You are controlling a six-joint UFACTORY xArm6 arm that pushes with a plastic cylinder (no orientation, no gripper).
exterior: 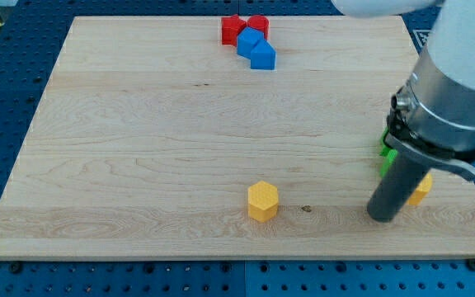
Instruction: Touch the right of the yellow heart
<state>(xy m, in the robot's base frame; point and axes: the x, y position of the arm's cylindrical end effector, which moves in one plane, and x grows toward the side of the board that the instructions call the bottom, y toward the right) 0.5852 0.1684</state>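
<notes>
My tip rests on the wooden board near the view's bottom right. A yellow block, likely the yellow heart, lies just to the right of the rod and is partly hidden by it, so its shape is unclear. A yellow hexagon block sits at the bottom centre, well to the left of my tip. A green block peeks out behind the arm, mostly hidden.
At the view's top centre sits a cluster: a red star-like block, a red cylinder, a blue block and another blue block. The board's front edge is close to my tip.
</notes>
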